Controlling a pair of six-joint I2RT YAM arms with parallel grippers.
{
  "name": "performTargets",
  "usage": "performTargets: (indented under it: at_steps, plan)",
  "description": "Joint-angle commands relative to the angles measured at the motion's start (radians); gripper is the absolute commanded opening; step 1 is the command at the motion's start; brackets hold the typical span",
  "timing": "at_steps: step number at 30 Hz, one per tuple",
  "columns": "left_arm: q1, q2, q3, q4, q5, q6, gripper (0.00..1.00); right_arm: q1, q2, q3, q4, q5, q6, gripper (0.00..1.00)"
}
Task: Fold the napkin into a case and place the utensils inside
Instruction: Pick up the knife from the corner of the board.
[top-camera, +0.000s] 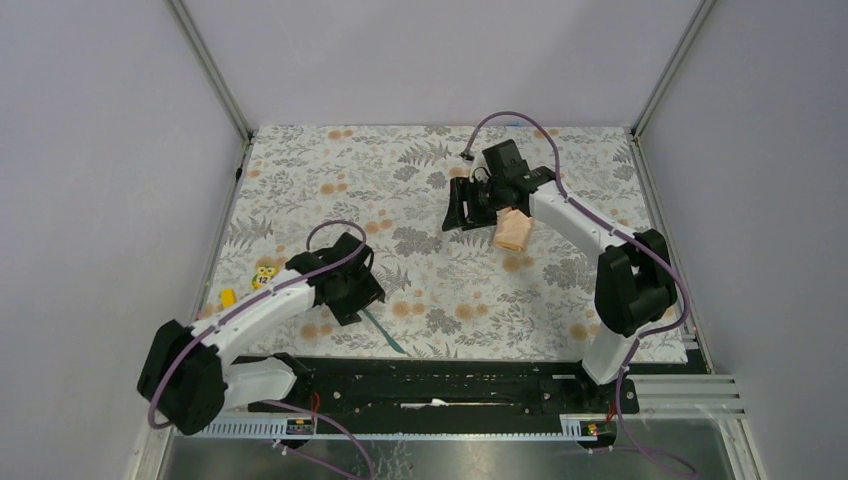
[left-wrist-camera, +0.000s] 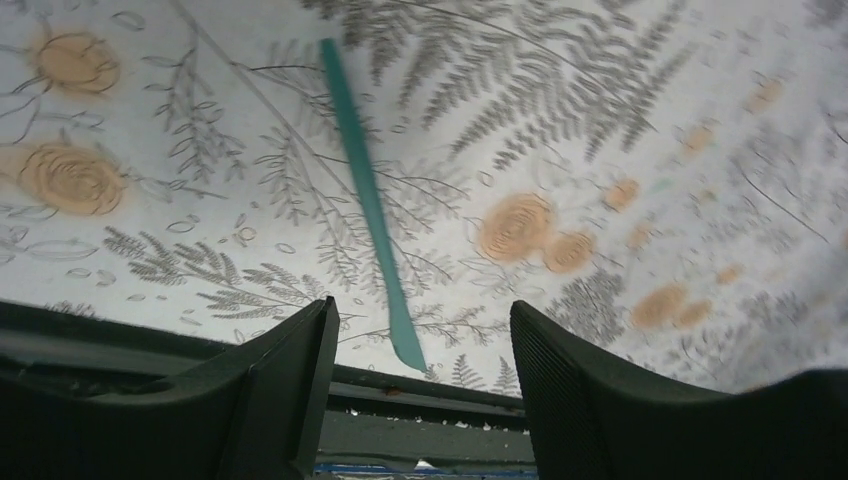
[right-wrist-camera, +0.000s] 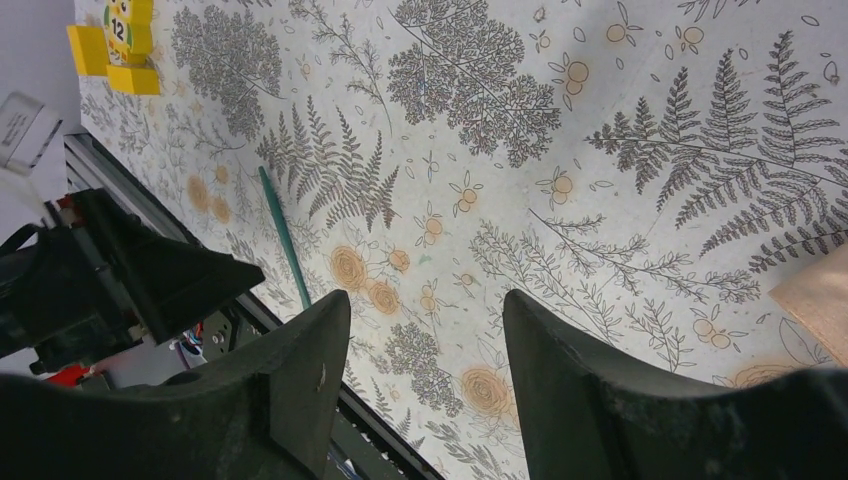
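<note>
The teal utensil (left-wrist-camera: 368, 205) is smooth plastic (faintly glossy); the napkin (top-camera: 514, 231) soft matt cloth, the tablecloth (top-camera: 330, 170) printed matt fabric.

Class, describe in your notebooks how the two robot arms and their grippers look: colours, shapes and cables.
The left arm and the right arm both have smooth white link shells between bulky black joints. A thin purple cable loops along each. The left gripper and right gripper are black, each with two broad, wedge-shaped fingers that have finely ribbed inner faces.
</note>
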Motion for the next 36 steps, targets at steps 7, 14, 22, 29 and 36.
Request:
performTargets:
  at_steps: [7,14,22,29,36]
  plan:
    - [0.097,0.251,0.090,-0.122,-0.013,-0.271,0.65,0.010,-0.082,-0.086,0.045,-0.016,-0.011,0.65]
    - [0.125,0.412,0.115,-0.059,-0.002,-0.277,0.57,0.012,-0.075,-0.104,0.056,-0.026,-0.014,0.65]
    - [0.186,0.462,0.013,0.034,0.045,-0.280,0.19,0.024,-0.067,-0.121,0.060,-0.023,-0.019,0.66]
    - [0.230,0.396,0.023,0.074,0.136,-0.199,0.00,0.058,-0.071,-0.193,0.105,-0.029,-0.039,0.67]
    - [0.255,0.224,0.073,0.276,0.354,-0.012,0.00,0.154,-0.144,-0.334,0.358,-0.172,-0.012,0.74]
